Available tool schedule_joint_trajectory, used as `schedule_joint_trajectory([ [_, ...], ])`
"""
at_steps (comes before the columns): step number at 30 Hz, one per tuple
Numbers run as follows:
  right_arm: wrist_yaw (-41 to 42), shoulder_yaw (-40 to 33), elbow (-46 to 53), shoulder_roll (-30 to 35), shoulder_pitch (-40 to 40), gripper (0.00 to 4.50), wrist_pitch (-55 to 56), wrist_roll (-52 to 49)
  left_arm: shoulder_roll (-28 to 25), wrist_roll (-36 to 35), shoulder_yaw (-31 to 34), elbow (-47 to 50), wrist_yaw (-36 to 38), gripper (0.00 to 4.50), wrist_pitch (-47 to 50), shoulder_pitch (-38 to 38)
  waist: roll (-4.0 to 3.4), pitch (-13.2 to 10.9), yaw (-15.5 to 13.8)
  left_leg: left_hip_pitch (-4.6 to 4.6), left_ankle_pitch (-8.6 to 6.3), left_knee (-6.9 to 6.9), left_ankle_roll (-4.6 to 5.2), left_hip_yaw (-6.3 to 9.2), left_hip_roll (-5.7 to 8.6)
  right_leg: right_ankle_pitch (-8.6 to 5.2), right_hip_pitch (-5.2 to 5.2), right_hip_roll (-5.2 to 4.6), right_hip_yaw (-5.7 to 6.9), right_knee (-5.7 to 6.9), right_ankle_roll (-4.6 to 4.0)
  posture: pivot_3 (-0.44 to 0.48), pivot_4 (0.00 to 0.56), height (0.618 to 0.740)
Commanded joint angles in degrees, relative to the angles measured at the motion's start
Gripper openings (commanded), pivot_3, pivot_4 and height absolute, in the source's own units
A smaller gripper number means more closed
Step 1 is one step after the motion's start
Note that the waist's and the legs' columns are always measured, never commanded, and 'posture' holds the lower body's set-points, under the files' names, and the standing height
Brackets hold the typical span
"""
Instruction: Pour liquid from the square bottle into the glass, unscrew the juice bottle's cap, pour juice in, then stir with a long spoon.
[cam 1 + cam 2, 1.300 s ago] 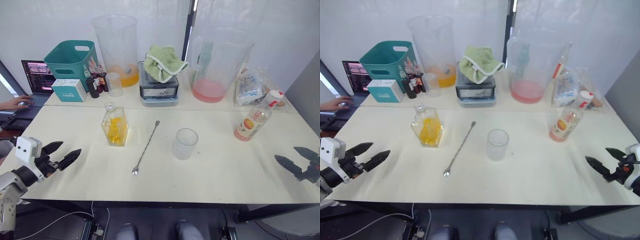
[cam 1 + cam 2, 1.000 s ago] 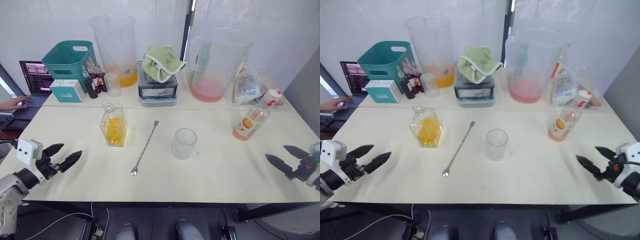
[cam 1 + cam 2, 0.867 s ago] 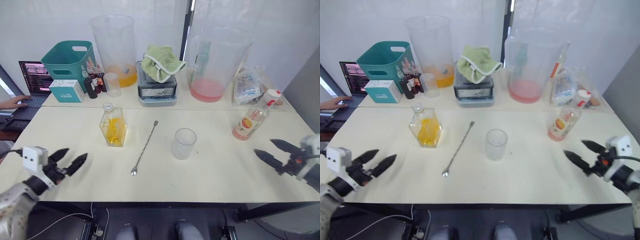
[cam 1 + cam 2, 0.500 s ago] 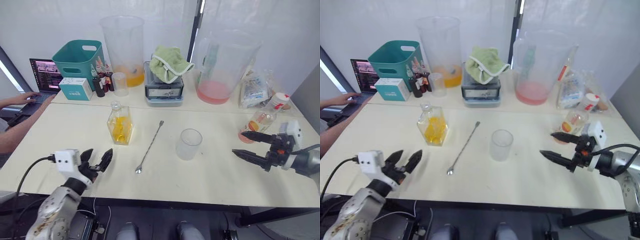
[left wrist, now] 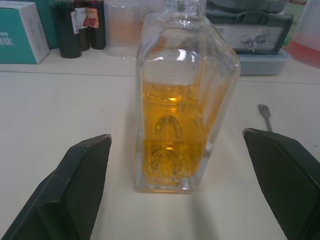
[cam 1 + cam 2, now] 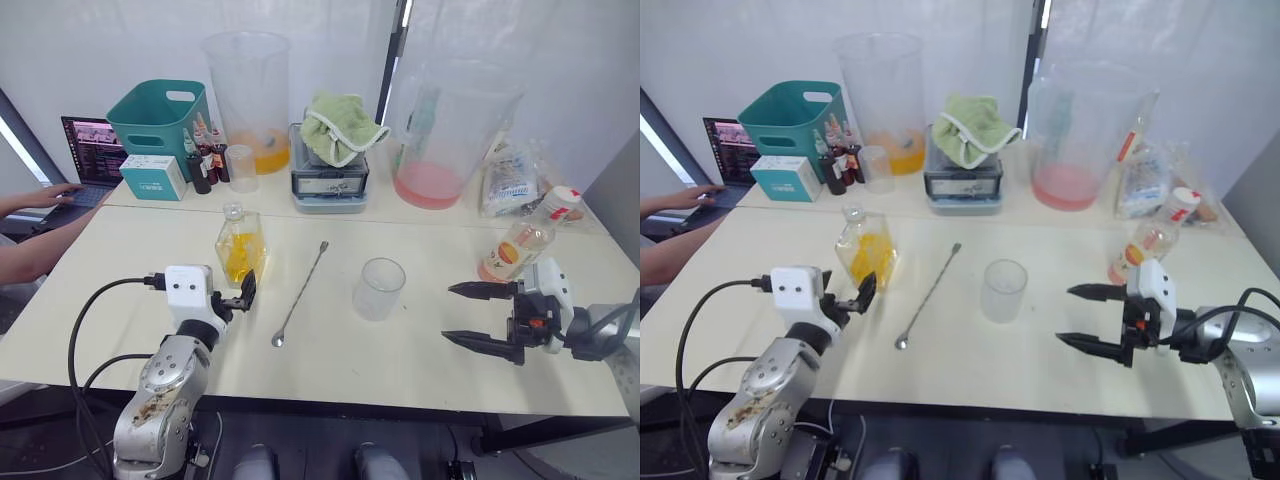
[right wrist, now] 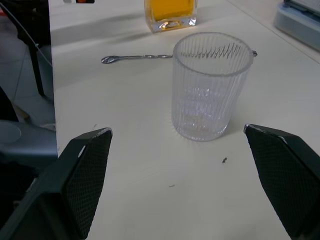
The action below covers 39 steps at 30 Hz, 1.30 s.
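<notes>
The square bottle (image 6: 240, 256), holding yellow-orange liquid and stoppered, stands on the table left of centre. My left gripper (image 6: 242, 295) is open just in front of it, and in the left wrist view its fingers (image 5: 82, 182) stand wide on either side of the square bottle (image 5: 182, 110) without touching. The long spoon (image 6: 301, 293) lies diagonally between the bottle and the glass (image 6: 380, 288). To the right of the glass, my right gripper (image 6: 450, 312) is open and points at the glass (image 7: 210, 90) from a short distance. The juice bottle (image 6: 518, 250) stands at the right, its cap (image 6: 564, 196) on.
Along the back stand two big clear pitchers (image 6: 247, 95) (image 6: 450, 125), a teal basket (image 6: 158, 120), dark dropper bottles (image 6: 198, 170), a small measuring cup (image 6: 239, 167) and a green cloth (image 6: 340, 120) on a grey scale. A person's arm (image 6: 40, 250) rests by a laptop (image 6: 95, 150) at the left.
The left gripper has come forward and inward up to the square bottle. The right gripper has moved inward toward the glass. The camera view has also shifted slightly.
</notes>
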State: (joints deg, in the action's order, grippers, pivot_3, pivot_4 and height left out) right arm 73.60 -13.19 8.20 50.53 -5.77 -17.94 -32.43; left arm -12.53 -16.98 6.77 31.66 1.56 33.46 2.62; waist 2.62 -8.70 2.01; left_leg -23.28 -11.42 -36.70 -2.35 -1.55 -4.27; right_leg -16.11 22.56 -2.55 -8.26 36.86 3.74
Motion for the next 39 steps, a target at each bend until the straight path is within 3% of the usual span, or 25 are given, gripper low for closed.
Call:
schedule_joint_trajectory([
  [1, 0.06, -0.72, 1.52, -0.28, 0.55, 4.50, 2.59, 0.54, -0.04, 1.99, -0.94, -0.60, -0.76, 4.46, 0.46, 3.07, 0.00, 0.00, -0.05, -0.01, 0.00, 0.00, 0.00, 0.00, 0.00, 0.00, -0.01, 0.00, 0.00, -0.02, 0.00, 0.000, 0.150, 0.740],
  [9, -1.11, -1.70, 1.94, -0.43, 2.38, 4.50, 4.00, 0.80, -0.36, 3.51, -0.34, -6.02, -1.14, 4.46, 1.86, 9.89, 0.00, 0.00, -0.29, 0.00, 0.00, -0.01, 0.00, 0.06, 0.01, 0.00, -0.03, 0.00, 0.04, -0.01, 0.01, 0.000, 0.150, 0.740],
  [23, -5.19, -3.40, 3.33, -0.94, 5.66, 4.50, 4.78, 0.63, 1.50, 5.69, -1.42, -26.25, 1.61, 4.46, -5.24, 24.60, 0.02, -0.01, -1.19, -0.02, 0.00, -0.03, 0.00, 0.11, 0.07, 0.01, -0.08, -0.01, 0.06, -0.06, 0.03, 0.000, 0.150, 0.740],
  [29, -6.68, -3.57, 3.48, -1.13, 6.40, 4.50, 4.91, 0.80, 1.40, 6.10, -1.36, -29.22, 3.77, 2.81, -8.75, 26.29, 0.02, -0.01, -1.29, -0.02, 0.01, -0.03, 0.00, 0.17, 0.09, 0.00, -0.13, -0.01, 0.06, -0.06, 0.05, 0.000, 0.150, 0.740],
  [39, -9.09, -3.71, 3.59, -1.48, 6.46, 4.50, 4.76, 1.01, -2.16, 5.08, 0.45, -29.94, 9.94, 2.82, -13.27, 25.70, 0.02, -0.01, -1.35, -0.03, 0.02, -0.05, -0.02, 0.27, 0.15, -0.01, -0.20, -0.02, 0.06, -0.08, 0.09, 0.000, 0.150, 0.740],
])
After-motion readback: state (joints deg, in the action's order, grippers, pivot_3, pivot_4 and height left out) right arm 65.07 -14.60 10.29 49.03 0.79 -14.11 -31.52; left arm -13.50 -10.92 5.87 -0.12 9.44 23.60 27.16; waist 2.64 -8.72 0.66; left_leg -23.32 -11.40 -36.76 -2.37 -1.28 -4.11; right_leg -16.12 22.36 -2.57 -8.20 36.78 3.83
